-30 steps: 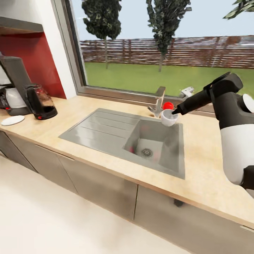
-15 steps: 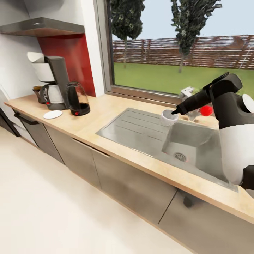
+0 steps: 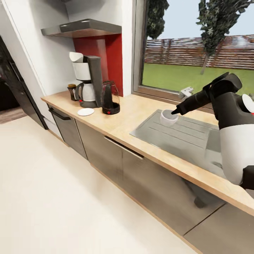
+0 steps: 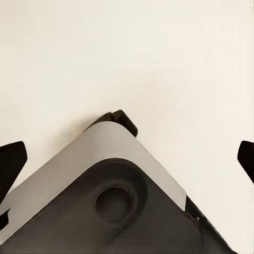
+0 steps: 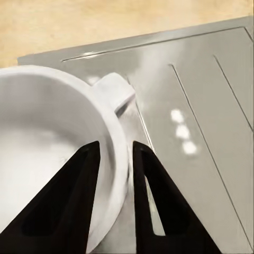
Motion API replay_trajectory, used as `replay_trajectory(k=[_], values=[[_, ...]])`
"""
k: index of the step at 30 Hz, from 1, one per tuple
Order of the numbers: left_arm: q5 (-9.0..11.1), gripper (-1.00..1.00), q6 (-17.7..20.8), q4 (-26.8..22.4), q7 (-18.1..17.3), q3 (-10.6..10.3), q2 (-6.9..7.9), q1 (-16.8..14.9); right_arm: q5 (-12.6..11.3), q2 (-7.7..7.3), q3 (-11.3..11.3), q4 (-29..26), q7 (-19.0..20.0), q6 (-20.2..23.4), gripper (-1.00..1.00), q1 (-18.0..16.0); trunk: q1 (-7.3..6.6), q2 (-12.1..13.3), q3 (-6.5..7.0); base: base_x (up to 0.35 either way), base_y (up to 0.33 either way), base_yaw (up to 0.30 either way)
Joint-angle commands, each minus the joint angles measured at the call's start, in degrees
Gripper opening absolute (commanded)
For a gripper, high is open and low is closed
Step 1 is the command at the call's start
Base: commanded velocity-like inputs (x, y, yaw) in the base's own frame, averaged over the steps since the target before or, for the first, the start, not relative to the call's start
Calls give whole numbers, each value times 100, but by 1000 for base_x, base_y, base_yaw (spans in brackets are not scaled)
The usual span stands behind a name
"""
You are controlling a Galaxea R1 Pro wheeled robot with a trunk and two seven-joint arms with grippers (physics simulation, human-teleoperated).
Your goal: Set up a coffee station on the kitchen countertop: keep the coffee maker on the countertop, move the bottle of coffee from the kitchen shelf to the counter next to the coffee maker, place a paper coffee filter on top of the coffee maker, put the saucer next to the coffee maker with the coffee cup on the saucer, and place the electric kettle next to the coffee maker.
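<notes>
The right gripper (image 3: 173, 112) pinches the cup's (image 3: 168, 117) rim above the sink drainboard (image 3: 183, 132). Far left, the saucer (image 3: 85, 112) lies before the coffee maker (image 3: 87, 80). Left gripper (image 4: 127, 159) looks spread, probably released.

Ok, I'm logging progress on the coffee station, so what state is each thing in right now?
Cup: held by its rim in the right pincer, above the sink's draining board.
Saucer: bare, flat on the countertop.
Kettle: upright beside the coffee maker.
Coffee bottle: upright, capped.
Filter: on top of the coffee maker.
Left pincer: open, holding nothing.
</notes>
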Motion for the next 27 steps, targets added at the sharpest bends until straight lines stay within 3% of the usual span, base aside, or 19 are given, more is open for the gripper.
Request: replay_trajectory(k=[1, 8, 16, 27], values=[[36, 100, 4, -3, -29, 11, -1, 0, 57, -4, 12, -6, 62, 64, -100, -5, 2, -3, -4, 86, 166, 271], [36, 100, 4, -5, -29, 11, -1, 0, 51, -3, 12, -6, 62, 64, -100, -5, 2, -3, -4, 25, 27, 271], [36, 100, 4, -5, -29, 11, -1, 0, 50, -3, 12, -6, 62, 64, -100, -5, 2, -3, -4, 203, 154, 247], [36, 100, 4, -5, -32, 11, -1, 0, 58, -27, 4, 19, 62, 63, -100, 98, 2, -3, 6, 152, 121, 6]])
